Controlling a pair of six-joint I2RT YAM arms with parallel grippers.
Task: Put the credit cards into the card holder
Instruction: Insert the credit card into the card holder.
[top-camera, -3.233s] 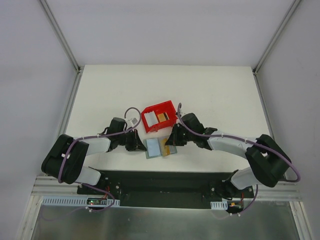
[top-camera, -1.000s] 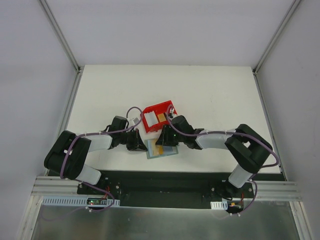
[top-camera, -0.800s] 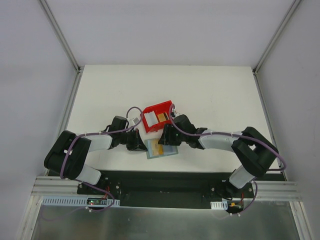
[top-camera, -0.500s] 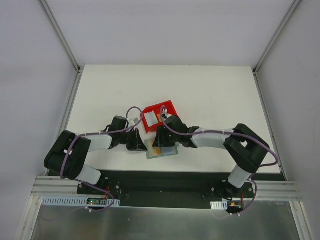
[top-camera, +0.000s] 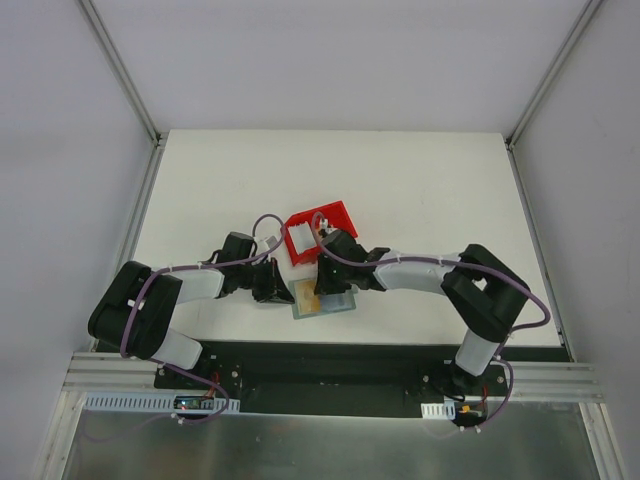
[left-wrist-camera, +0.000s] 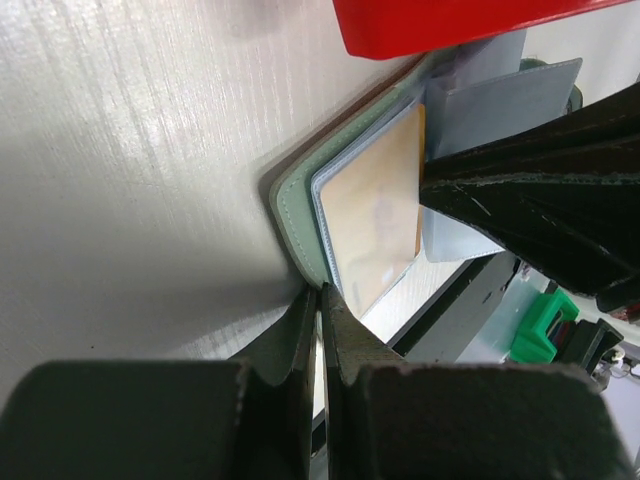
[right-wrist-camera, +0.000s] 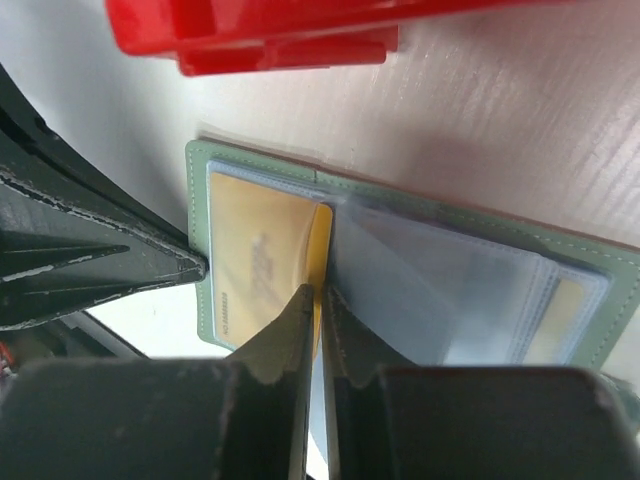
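Right wrist view: right claw (right-wrist-camera: 318, 300) pinches the orange card (right-wrist-camera: 262, 262), partly sleeved in the card holder (right-wrist-camera: 197, 195). The left claw (right-wrist-camera: 198, 267), pressed together, touches its 9 o'clock edge.

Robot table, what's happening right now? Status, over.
Left pincer shut, tip at card holder edge. Right pincer shut at orange card, mostly sleeved. Red bin close by, not blocking.
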